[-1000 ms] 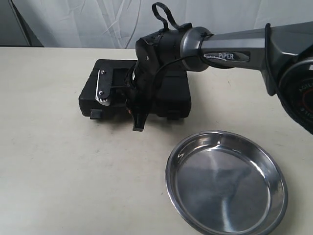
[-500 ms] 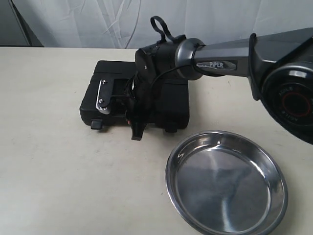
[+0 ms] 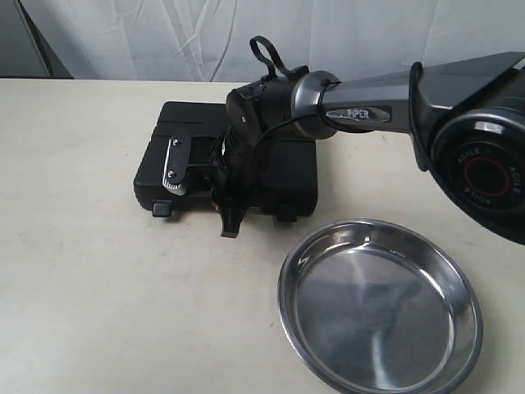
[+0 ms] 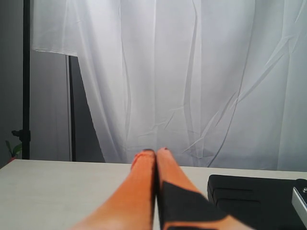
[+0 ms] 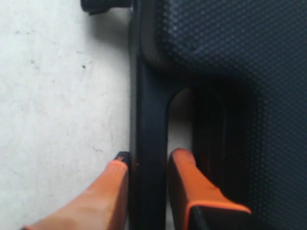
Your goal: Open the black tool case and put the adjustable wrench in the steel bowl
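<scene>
The black tool case (image 3: pixel 283 168) lies flat on the table with its lid down. Above its left part is a silver head (image 3: pixel 173 167) with a dark shank that is part of my right gripper. My right gripper (image 3: pixel 230 223) points down at the case's front edge. In the right wrist view this gripper (image 5: pixel 149 160) has its orange fingers on either side of the moulded handle (image 5: pixel 148 96), still part open. The steel bowl (image 3: pixel 379 305) sits empty at the front right. My left gripper (image 4: pixel 156 152) is shut on nothing, above the table beside the case (image 4: pixel 249 196).
Two small latches (image 3: pixel 162 209) (image 3: pixel 287 216) stick out from the case's front. A white curtain (image 3: pixel 164 37) hangs behind the table. The right arm (image 3: pixel 369 103) stretches across above the case's right side.
The right gripper and the case's front edge have come down and nearer together. The arm has come down a little. The bowl has not moved.
</scene>
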`<state>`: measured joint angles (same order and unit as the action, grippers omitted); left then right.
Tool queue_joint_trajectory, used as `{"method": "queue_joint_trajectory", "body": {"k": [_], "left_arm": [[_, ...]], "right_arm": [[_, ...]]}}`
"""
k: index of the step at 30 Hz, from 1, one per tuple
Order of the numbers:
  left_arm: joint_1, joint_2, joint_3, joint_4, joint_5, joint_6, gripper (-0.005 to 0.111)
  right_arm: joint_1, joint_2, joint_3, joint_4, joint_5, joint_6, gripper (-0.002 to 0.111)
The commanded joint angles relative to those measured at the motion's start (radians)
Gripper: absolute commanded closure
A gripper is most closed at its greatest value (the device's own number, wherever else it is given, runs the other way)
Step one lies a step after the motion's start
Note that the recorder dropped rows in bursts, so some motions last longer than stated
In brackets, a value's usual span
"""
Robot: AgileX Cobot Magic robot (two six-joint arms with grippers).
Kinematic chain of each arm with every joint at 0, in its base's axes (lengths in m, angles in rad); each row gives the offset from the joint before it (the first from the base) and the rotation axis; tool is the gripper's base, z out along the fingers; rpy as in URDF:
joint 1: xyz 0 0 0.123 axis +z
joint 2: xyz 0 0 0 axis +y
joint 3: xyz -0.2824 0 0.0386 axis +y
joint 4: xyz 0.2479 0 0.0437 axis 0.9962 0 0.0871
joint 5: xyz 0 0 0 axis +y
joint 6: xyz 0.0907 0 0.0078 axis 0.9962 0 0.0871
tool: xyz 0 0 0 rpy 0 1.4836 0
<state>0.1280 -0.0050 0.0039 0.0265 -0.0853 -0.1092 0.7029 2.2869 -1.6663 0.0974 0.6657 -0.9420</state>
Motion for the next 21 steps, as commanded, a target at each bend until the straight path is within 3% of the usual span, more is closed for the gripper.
{"method": "queue_joint_trajectory", "body": {"k": [1,21], "left_arm": [[-0.002,0.005,-0.004,0.002,-0.005,-0.002,0.106],[-0.002,0.005,-0.004,0.002,-0.005,-0.002,0.106]], "right_arm": [[-0.003,-0.01,-0.005,-0.009,0.006,0.001,0.08],[-0.005,-0.036,-0.005,-0.043,0.003,0.001,0.08]]}}
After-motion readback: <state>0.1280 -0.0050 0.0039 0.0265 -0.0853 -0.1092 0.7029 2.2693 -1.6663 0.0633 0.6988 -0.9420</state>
